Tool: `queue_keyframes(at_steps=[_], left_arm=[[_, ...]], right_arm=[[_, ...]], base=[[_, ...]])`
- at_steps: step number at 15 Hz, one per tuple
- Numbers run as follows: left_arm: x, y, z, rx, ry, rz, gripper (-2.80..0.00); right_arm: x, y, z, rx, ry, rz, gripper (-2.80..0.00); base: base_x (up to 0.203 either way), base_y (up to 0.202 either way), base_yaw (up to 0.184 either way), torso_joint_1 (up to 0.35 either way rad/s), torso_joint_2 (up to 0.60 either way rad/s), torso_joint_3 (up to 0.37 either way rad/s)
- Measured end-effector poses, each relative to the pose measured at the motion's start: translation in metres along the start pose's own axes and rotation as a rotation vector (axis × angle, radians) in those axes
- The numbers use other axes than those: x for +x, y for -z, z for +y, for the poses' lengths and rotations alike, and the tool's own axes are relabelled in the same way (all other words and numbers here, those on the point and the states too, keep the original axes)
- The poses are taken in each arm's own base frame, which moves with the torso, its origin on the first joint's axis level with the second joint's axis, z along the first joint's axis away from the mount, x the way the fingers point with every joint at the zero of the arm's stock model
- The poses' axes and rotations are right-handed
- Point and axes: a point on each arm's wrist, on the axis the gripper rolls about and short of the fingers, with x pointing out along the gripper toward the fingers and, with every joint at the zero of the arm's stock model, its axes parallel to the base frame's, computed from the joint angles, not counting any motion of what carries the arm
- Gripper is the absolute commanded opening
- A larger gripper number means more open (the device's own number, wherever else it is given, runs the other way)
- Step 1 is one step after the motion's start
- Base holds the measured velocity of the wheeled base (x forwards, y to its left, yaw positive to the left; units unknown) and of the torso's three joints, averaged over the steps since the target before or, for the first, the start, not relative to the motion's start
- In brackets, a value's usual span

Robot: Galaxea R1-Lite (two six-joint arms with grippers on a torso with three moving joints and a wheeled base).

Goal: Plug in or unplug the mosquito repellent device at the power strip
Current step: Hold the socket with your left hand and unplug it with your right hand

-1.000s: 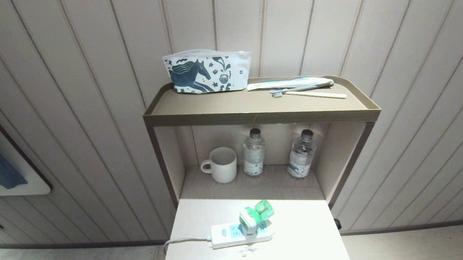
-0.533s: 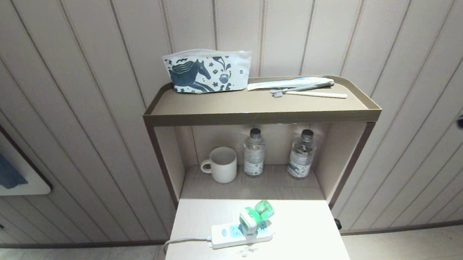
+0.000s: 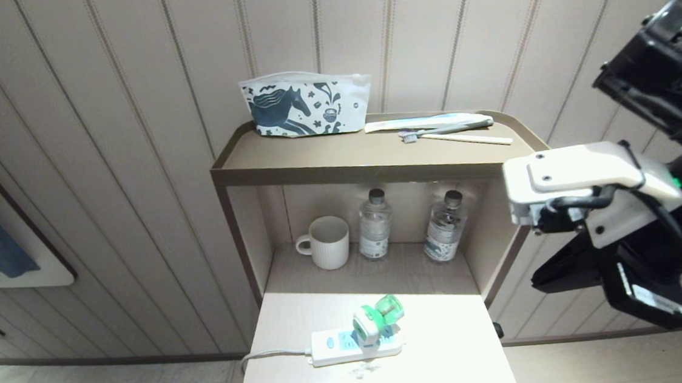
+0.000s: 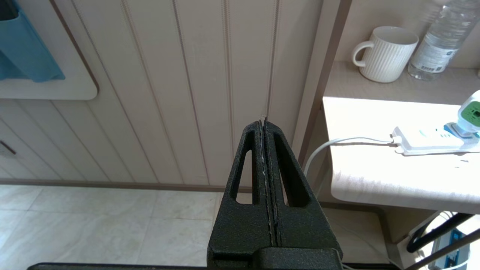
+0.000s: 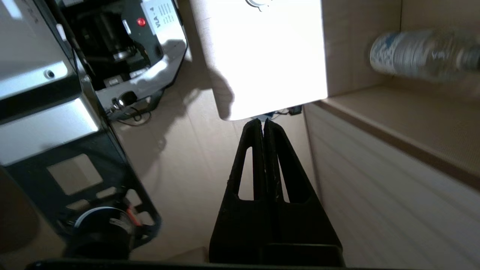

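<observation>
Right claw (image 5: 263, 122) pinched; mosquito repellent device (image 3: 375, 319) tilts right-rearward

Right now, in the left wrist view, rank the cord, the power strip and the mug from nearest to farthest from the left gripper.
From the left gripper, shut and off the table's side:
1. Cord, hanging over the table's near edge.
2. Power strip, flat on the table, with the mosquito repellent device plugged into it.
3. Mug, back on the lower shelf.

Glossy plastic power strip (image 3: 356, 344), ribbed ceramic mug (image 3: 326, 242)
</observation>
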Motion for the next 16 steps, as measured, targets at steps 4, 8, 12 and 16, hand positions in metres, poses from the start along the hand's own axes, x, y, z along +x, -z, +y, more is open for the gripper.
queue_keyframes(at_steps=[4, 8, 12, 16], left_arm=[[0.000, 0.000, 0.000, 0.000, 0.000, 0.000, -2.80], [0.000, 0.000, 0.000, 0.003, 0.002, 0.003, -2.80], [0.000, 0.000, 0.000, 0.003, 0.002, 0.005, -2.80], [0.000, 0.000, 0.000, 0.003, 0.002, 0.005, -2.80]], right_arm=[[0.029, -0.013, -0.003, -0.252, -0.046, 0.054, -2.80], [0.070, -0.035, -0.008, -0.419, -0.030, 0.120, -2.80], [0.104, -0.049, -0.001, -0.540, -0.061, 0.196, -2.80], [0.139, -0.057, 0.000, -0.602, -0.113, 0.242, 0.00]], base=[[0.000, 0.000, 0.000, 0.000, 0.00, 0.000], [0.000, 0.000, 0.000, 0.000, 0.00, 0.000], [0.000, 0.000, 0.000, 0.000, 0.00, 0.000], [0.000, 0.000, 0.000, 0.000, 0.00, 0.000]])
